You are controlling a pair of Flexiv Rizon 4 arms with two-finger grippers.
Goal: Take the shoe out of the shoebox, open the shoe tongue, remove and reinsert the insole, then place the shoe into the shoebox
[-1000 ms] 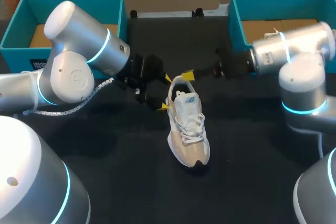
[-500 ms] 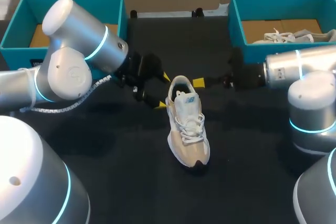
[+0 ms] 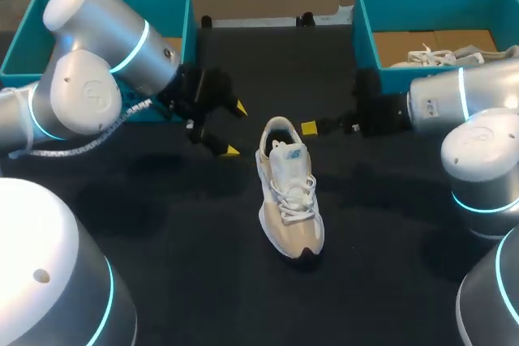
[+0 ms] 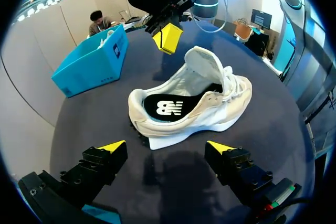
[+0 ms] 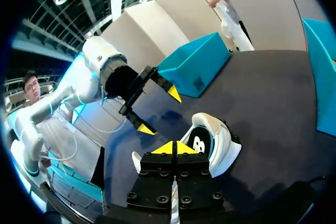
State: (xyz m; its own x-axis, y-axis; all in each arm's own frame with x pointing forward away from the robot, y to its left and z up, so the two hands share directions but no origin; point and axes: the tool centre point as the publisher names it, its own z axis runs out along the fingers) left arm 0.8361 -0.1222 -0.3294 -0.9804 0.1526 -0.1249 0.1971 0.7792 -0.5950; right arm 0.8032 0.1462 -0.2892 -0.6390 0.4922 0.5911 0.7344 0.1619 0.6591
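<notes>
While the shoe (image 3: pixel 289 200) stands on its sole in the middle of the black worktop (image 3: pixel 162 232), heel to the far side and toe toward the robot, neither hand has hold of it. The left hand (image 3: pixel 235 129) hangs off the heel's left side, apart from the shoe, its two yellow-tipped fingers spread wide with nothing between them. In the left wrist view the shoe (image 4: pixel 189 103) lies ahead of that hand (image 4: pixel 167 147), side-on, heel to the left. The tongue (image 4: pixel 207 66) is lifted up off the opening, and the dark insole (image 4: pixel 169 108) shows flat inside.

The right hand (image 3: pixel 308 127) sits near the heel's right side, its fingers pressed together and gripping nothing. In its own wrist view the yellow tips meet in a single wedge (image 5: pixel 176 148), with the shoe's opening (image 5: pixel 212 145) just ahead.

A teal left shoebox (image 3: pixel 174 6) stands at the far left of the worktop. A teal right shoebox (image 3: pixel 369 38) at the far right holds a second shoe (image 3: pixel 442 56).
</notes>
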